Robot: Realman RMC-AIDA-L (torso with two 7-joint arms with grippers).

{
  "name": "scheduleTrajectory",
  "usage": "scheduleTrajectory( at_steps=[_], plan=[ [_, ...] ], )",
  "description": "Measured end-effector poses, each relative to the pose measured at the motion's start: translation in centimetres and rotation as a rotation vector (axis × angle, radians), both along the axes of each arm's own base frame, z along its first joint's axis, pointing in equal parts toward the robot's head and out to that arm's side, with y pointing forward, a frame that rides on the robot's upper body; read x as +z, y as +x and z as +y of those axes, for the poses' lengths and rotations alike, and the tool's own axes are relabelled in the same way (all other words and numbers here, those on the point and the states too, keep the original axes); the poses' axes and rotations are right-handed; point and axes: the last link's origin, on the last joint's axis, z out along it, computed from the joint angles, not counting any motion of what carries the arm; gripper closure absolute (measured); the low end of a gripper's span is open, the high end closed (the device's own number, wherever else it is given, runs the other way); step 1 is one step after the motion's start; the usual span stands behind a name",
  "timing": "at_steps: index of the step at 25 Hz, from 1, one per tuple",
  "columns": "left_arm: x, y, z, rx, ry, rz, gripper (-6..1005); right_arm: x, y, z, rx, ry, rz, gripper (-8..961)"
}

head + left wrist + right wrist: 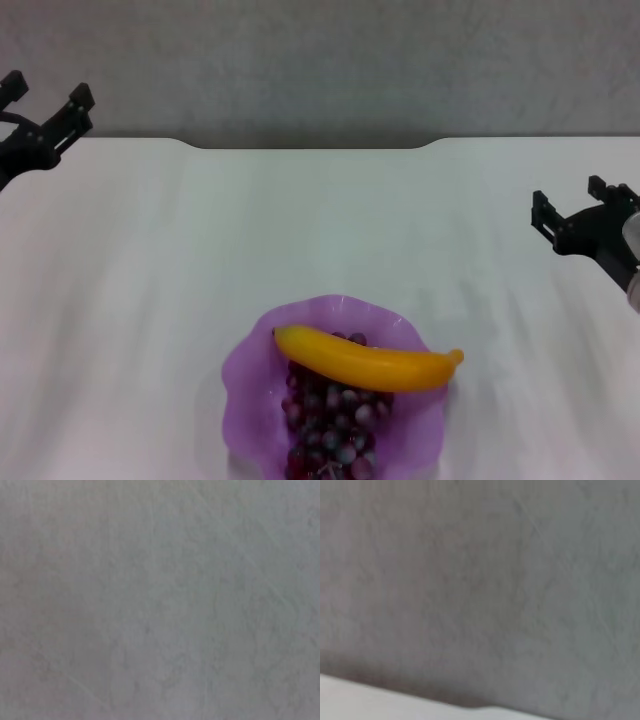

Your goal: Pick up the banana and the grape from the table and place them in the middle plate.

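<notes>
In the head view the purple scalloped middle plate (250, 385) sits at the near centre of the white table (320, 230). The bunch of dark red-purple grapes (330, 425) lies in the plate. The yellow banana (365, 362) lies across the plate on top of the grapes, one tip over the right rim. My left gripper (47, 102) is open and empty at the far left, above the table's far edge. My right gripper (572, 205) is open and empty at the right edge, well away from the plate.
A grey wall (320, 60) stands behind the table's notched far edge. The left wrist view shows only grey wall (160, 600). The right wrist view shows grey wall (480, 580) and a strip of the table edge (370, 702).
</notes>
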Motion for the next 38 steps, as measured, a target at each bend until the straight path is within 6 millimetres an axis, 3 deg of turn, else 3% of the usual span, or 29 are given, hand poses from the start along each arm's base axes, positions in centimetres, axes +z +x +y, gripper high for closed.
scheduleTrajectory(
  at_steps=[7,13,21,26,30,38],
  plan=[
    [0.0,0.1,-0.1,-0.006,-0.001,-0.001,181,0.7,0.4,-0.7,0.071,0.037,0.163,245],
    [0.0,-0.2,-0.5,-0.004,0.005,0.0,181,2.1,2.3,-1.5,0.131,0.055,0.298,245],
    [-0.5,-1.8,-3.3,-0.047,0.12,0.053,181,4.0,5.2,-3.3,0.111,0.18,0.312,244],
    [-0.4,-3.8,-3.5,0.037,0.203,0.042,181,4.9,5.8,-4.1,0.135,0.234,0.304,243],
    [-0.9,-4.5,-3.3,0.082,0.259,0.067,181,4.9,5.8,-4.4,0.157,0.27,0.279,243],
    [-1.8,-3.9,-2.8,0.083,0.271,0.066,181,5.0,4.9,-4.6,0.209,0.301,0.232,243]
  ],
)
